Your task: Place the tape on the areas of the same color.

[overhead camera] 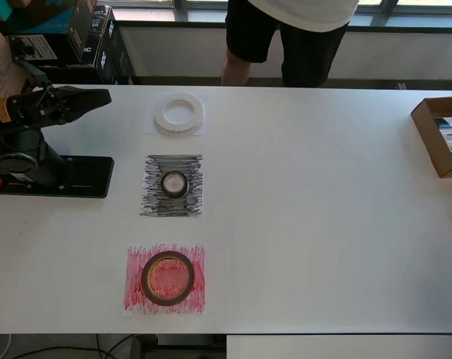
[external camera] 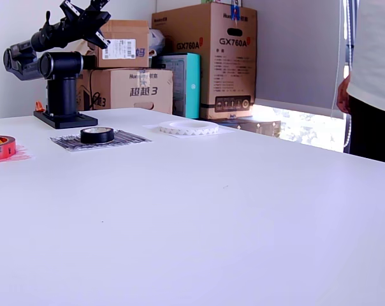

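The wide white tape ring lies on the plain white sheet at the table's far side. The small black tape roll sits in the middle of the black-scribbled sheet. The thin dark-red roll with a yellowish inside lies on the red-scribbled sheet. In the exterior view the white ring, black roll and red roll rest flat on their sheets. My gripper hovers left of the white ring, raised above the table, looks shut and holds nothing. It also shows in the exterior view.
The arm's black base plate stands left of the black sheet. An open cardboard box sits at the overhead view's right edge. A person stands behind the far edge. Stacked cartons stand behind the table.
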Robot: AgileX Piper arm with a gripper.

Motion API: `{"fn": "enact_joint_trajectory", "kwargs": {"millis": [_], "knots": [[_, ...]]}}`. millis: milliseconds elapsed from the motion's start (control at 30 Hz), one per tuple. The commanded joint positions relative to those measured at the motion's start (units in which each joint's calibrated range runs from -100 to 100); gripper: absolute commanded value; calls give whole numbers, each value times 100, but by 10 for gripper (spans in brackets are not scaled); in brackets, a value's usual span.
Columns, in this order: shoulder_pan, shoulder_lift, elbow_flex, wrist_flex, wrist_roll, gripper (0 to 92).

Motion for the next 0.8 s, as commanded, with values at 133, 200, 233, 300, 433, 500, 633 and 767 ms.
{"fn": "enact_joint_trajectory", "kwargs": {"millis": [133,200,233,300,433,500,633,767], "knots": [[8,-36,-24,1318,-32,1],[16,-36,-24,1352,-32,1],[16,-36,-24,1377,-32,1],[-15,-18,-24,1377,1,1],[-47,39,-24,1377,9,1],[-47,48,-24,1386,9,1],[-47,48,-24,1386,9,1],[-47,48,-24,1386,9,1]]}}
